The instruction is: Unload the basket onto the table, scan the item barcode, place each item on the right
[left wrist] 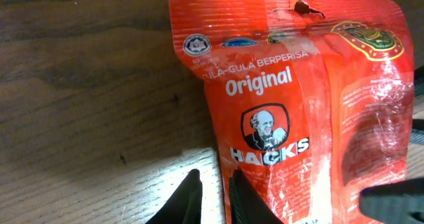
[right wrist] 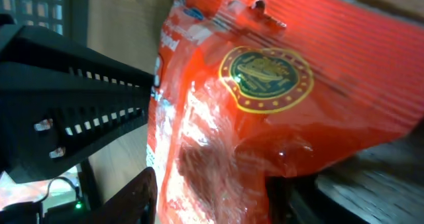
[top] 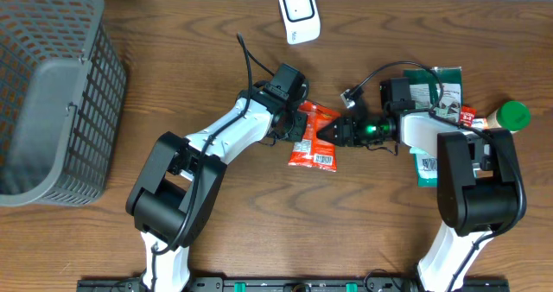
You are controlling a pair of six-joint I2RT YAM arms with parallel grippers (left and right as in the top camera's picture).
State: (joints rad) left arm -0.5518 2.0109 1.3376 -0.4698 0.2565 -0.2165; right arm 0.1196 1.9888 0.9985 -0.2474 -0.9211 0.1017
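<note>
1 red foil Hacks candy pouch (top: 316, 147), sitting between 2 grippers.
Left gripper (left wrist: 213, 199) is slightly open at the pouch edge. Right gripper (top: 326, 133) is half-open around the opposite side, can't tell if it grips. 1 white scanner (top: 298, 13) beyond both.

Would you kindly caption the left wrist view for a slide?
Left gripper, jaws slightly open at the edge of a red Hacks Original bag, wooden table behind.

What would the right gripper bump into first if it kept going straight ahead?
The red candy packet. The right gripper points left, straight at it, and the packet seems to sit between its jaws, though depth is hard to judge.
</note>
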